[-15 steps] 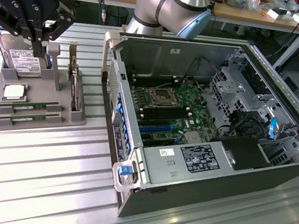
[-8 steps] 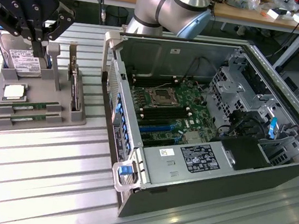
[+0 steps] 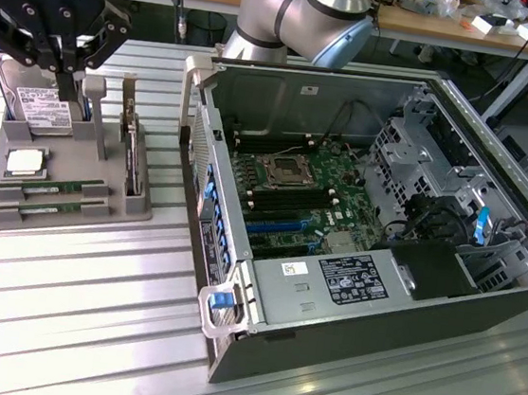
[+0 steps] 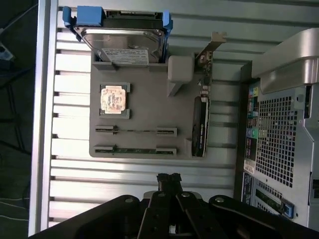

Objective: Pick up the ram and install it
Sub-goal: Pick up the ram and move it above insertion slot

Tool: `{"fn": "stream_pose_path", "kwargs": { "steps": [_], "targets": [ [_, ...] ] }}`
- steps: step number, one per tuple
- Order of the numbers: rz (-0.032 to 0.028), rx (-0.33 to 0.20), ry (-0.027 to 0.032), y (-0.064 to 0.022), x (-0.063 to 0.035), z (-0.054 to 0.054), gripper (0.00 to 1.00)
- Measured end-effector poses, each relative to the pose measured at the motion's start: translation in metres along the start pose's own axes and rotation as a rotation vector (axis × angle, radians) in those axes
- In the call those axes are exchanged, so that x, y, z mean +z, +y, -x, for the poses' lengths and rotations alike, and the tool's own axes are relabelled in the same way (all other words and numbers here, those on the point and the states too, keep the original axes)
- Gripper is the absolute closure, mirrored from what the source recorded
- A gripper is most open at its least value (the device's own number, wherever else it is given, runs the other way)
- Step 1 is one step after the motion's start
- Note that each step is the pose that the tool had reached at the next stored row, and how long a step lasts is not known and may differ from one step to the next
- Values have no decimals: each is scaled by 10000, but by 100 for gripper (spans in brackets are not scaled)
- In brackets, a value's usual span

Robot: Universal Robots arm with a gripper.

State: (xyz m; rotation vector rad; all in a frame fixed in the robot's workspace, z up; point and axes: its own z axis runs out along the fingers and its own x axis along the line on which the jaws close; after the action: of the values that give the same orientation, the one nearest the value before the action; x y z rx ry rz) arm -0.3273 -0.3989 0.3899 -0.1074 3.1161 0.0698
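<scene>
Inspection finding: your gripper [image 3: 69, 67] hangs above the near end of the grey tray [image 3: 79, 163], roughly over the ram sticks; in the wrist view its fingers [image 4: 163, 180] are pressed tip to tip, fully closed, and nothing is held between them.

You will find the ram in the tray, untouched: the first ram stick [image 3: 52, 188] and the second ram stick [image 3: 53, 209] sit on edge in two parallel slots, side by side, at the tray's near end in the exterior view, well below the gripper; the processor chip [image 3: 25, 163] lies flat just beyond them, between the sticks and the hard drive; the expansion card [image 3: 133, 159] stands on edge along the tray's side nearest the computer case [image 3: 495, 176].

The case lies open on the slatted metal table [image 3: 59, 317], at the exterior view's right, near the tray but not touching it; its motherboard [image 3: 294, 184] faces upward inside.
</scene>
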Motion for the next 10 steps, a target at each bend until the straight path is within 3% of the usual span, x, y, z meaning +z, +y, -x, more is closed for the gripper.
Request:
{"fn": "stream_pose_path", "kwargs": {
  "steps": [10],
  "targets": [
    [-7, -758, 35, 0, 0, -4, 90]
  ]
}}
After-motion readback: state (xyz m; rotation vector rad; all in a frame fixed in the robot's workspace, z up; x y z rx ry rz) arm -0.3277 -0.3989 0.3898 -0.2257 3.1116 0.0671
